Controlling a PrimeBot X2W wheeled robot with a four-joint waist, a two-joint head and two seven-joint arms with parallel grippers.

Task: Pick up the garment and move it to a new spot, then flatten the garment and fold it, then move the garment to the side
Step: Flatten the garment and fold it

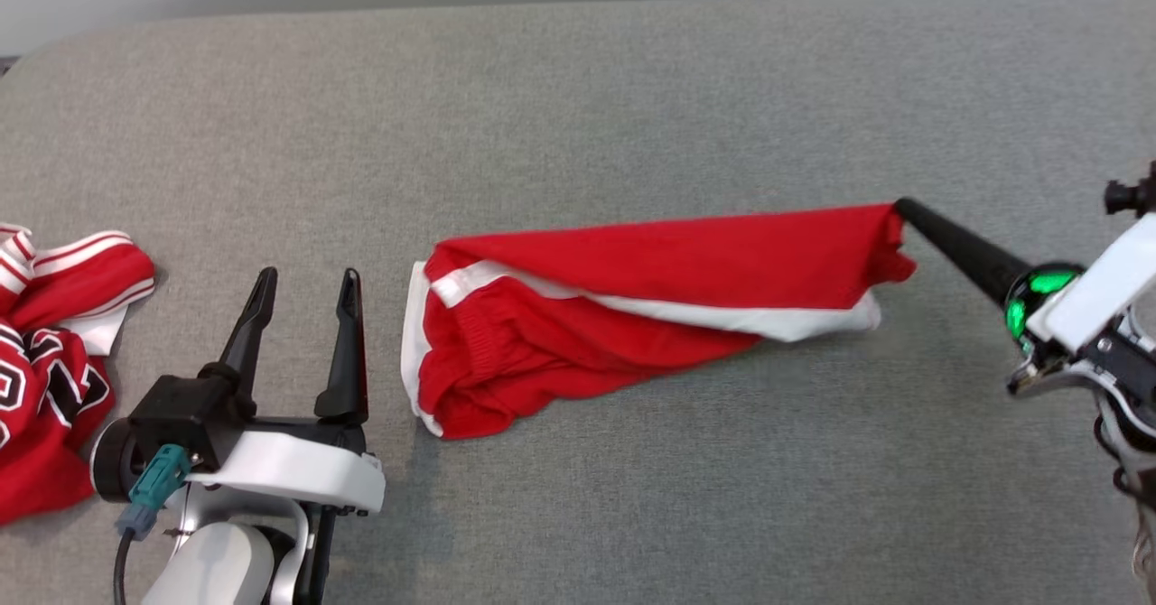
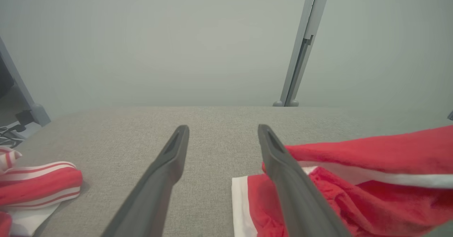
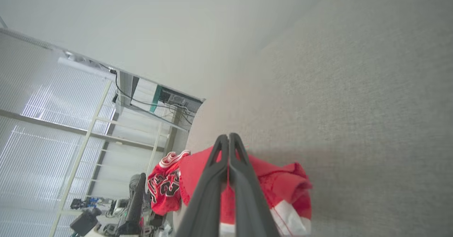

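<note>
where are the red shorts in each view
Head: shorts at centre, right end held by the right pincer.
Left wrist: shorts lower right, beside the open left pincer.
Right wrist: shorts bottom centre, behind the shut pincer's fingers.
Shared landmark: the jersey, left of the shorts in all three.

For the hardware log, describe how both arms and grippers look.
Left gripper: two long, tapering dark fingers on a black base, white curved wrist shell, a teal connector with a black cable. Right gripper: the same dark fingers, a green-lit ring at the wrist, white casing and dark cabling behind.
</note>
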